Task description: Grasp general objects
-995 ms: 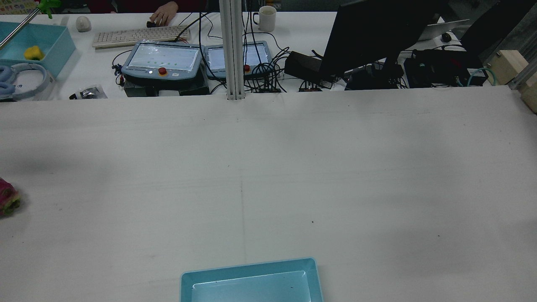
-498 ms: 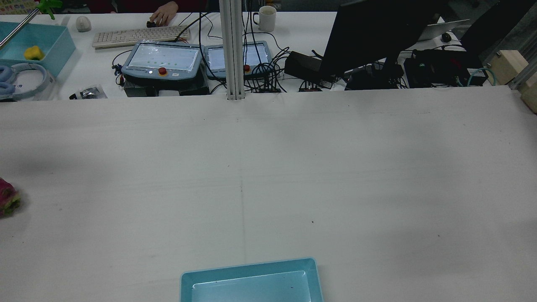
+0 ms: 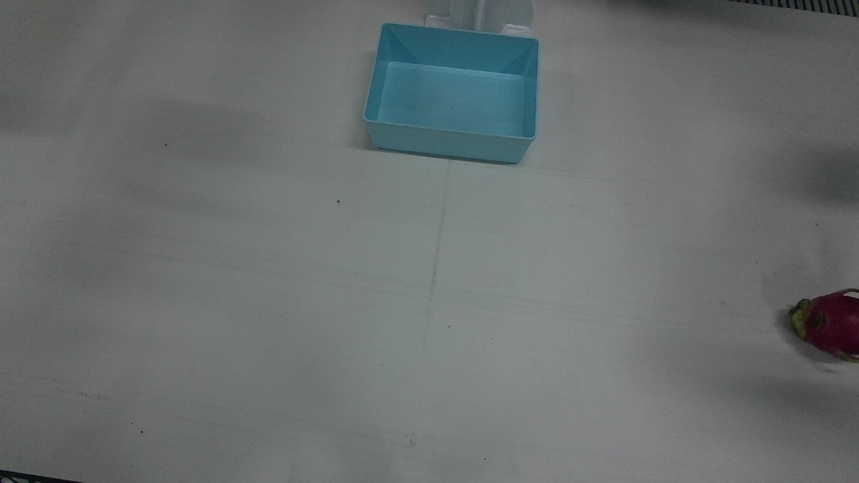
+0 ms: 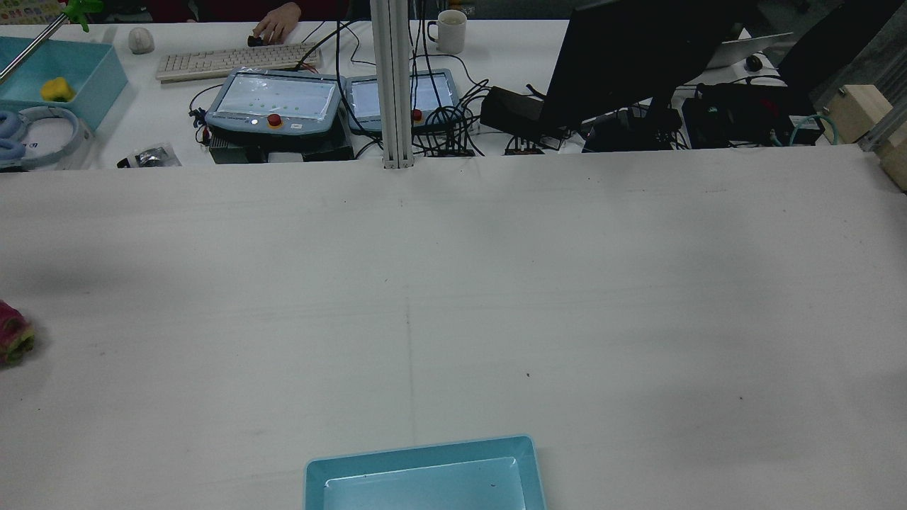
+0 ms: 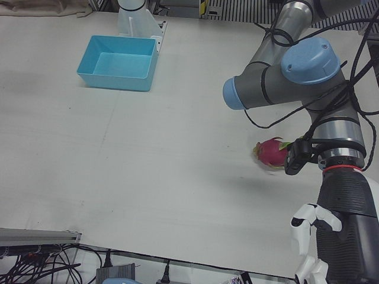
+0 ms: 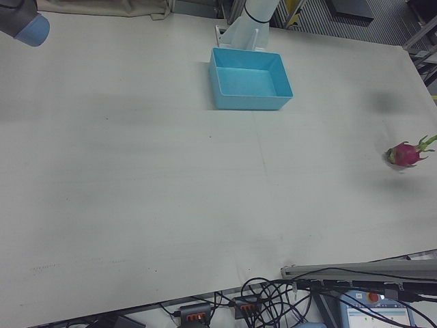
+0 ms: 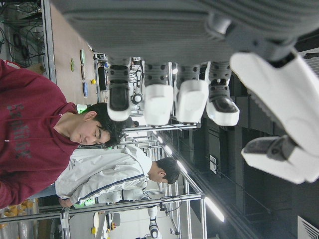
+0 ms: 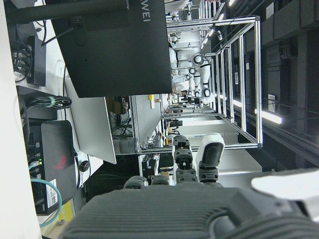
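The job has not really started. The pink dragon fruit (image 5: pixel 272 152) lies alone on the white counter (image 3: pixel 268 302), far out on the left arm's side, and nothing touches it. The blue bin (image 3: pixel 453 94) sits empty, well apart from the fruit. The left hand (image 5: pixel 314 239) hangs near the counter's front edge, well away from the fruit, with its fingers (image 7: pixel 157 102) spread and holding nothing. The right hand (image 8: pixel 199 169) is off to the side, loose and empty too. Reaching, grabbing and lifting are all left, I think.
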You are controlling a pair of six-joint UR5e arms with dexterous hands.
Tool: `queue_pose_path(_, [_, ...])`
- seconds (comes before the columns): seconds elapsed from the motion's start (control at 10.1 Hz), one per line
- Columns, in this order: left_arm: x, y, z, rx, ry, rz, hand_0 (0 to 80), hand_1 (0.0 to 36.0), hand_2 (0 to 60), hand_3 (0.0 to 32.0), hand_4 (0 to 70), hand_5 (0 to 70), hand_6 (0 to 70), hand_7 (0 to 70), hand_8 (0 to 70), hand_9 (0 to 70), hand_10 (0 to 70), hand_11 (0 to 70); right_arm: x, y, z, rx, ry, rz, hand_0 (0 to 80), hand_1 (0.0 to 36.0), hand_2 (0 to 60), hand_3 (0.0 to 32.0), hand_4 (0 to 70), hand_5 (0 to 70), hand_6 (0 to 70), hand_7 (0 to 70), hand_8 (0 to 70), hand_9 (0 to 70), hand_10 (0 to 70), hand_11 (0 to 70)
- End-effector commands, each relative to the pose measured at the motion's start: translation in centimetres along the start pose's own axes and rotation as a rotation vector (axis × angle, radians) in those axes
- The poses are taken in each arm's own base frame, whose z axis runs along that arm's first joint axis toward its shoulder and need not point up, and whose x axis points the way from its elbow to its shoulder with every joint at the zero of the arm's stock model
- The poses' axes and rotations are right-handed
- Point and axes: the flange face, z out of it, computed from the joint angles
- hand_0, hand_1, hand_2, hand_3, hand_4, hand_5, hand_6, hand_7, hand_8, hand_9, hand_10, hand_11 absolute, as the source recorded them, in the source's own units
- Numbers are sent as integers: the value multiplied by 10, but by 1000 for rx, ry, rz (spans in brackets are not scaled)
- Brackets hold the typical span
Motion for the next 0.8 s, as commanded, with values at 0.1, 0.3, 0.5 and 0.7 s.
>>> queue_pose_path(0.1, [-4, 30, 2, -38, -8, -8, 626, 239, 0, 0, 33, 228, 105, 257, 58, 37, 94, 160, 0, 0, 0, 0, 0, 0, 0, 0, 0, 0, 0, 0, 0, 0, 0, 0, 0, 0])
queue_pose_path(0.3, [-3, 35, 1, -48, -7, -9, 618, 232, 0, 0, 38, 188, 90, 241, 47, 34, 52, 98, 0, 0, 0, 0, 0, 0, 0, 0, 0, 0, 0, 0, 0, 0, 0, 0, 0, 0])
queue_pose_path(0.5, [4, 51, 0, -80, -1, -16, 614, 227, 0, 0, 37, 190, 88, 244, 47, 34, 50, 94, 0, 0, 0, 0, 0, 0, 0, 0, 0, 0, 0, 0, 0, 0, 0, 0, 0, 0])
queue_pose_path(0.7, [13, 72, -6, -103, 6, -23, 608, 220, 0, 0, 35, 189, 75, 229, 40, 31, 41, 81, 0, 0, 0, 0, 0, 0, 0, 0, 0, 0, 0, 0, 0, 0, 0, 0, 0, 0])
